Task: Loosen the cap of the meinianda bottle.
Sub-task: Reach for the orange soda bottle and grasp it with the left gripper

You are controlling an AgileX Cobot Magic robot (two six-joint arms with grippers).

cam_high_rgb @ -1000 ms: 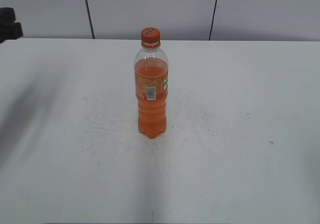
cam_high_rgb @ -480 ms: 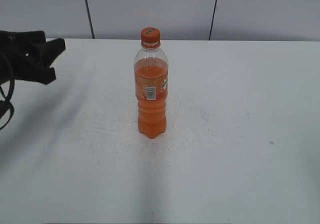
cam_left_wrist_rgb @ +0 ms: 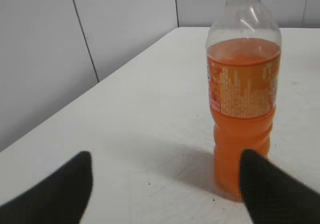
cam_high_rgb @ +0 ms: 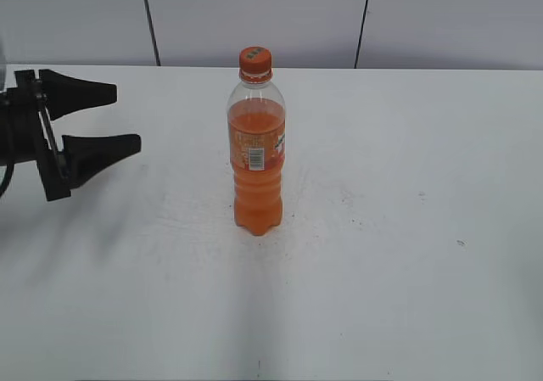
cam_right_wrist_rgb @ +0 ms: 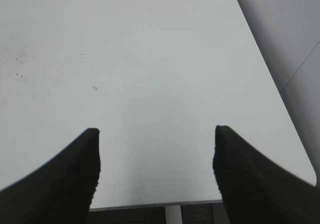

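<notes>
The left claw is hovering with its jaws spread wide and pinching nothing — the meinianda bottle is standing upright on the white bench well ahead of its tips, the cap sitting on the neck. The right claw is gaping too — only bare bench beneath it.

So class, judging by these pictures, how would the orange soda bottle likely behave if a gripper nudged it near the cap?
The meinianda bottle is tall and slim on a narrow lobed base, so a high push would probably tip it. It looks mostly full, so likely heavy for its size. The smooth clear plastic may slip.
</notes>
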